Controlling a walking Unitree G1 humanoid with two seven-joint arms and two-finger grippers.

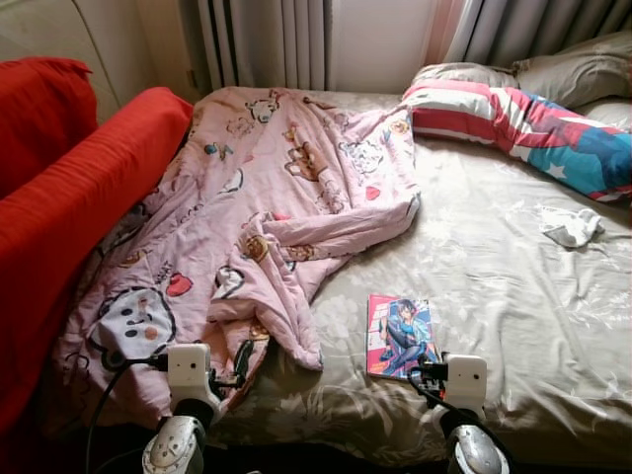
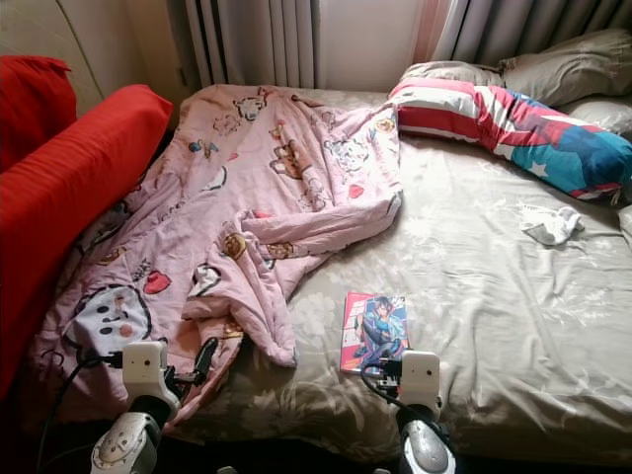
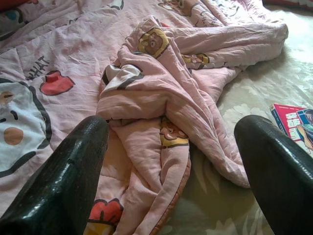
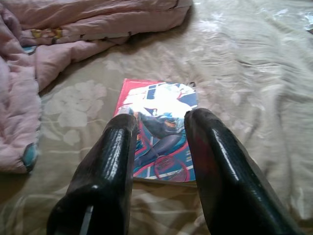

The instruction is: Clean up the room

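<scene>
Pink quilt (image 1: pixel 257 227) hides the bed's left half, my left gripper (image 3: pixel 171 147) spread wide over its fold; my right gripper (image 4: pixel 159 125), narrowly parted, covers part of the comic book (image 1: pixel 400 336) at lower centre.

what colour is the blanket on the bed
Pink with cartoon animal prints, the blanket shows best in the left eye view.

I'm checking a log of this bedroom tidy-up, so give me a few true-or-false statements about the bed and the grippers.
1. The comic book lies on the bed sheet, apart from the pink blanket. True.
2. The left gripper is shut on the blanket. False: its fingers are spread, holding nothing.
3. The right gripper is over the comic book. True.
4. The white cloth lies on the blanket. False: it lies on the sheet near the striped pillow.
</scene>
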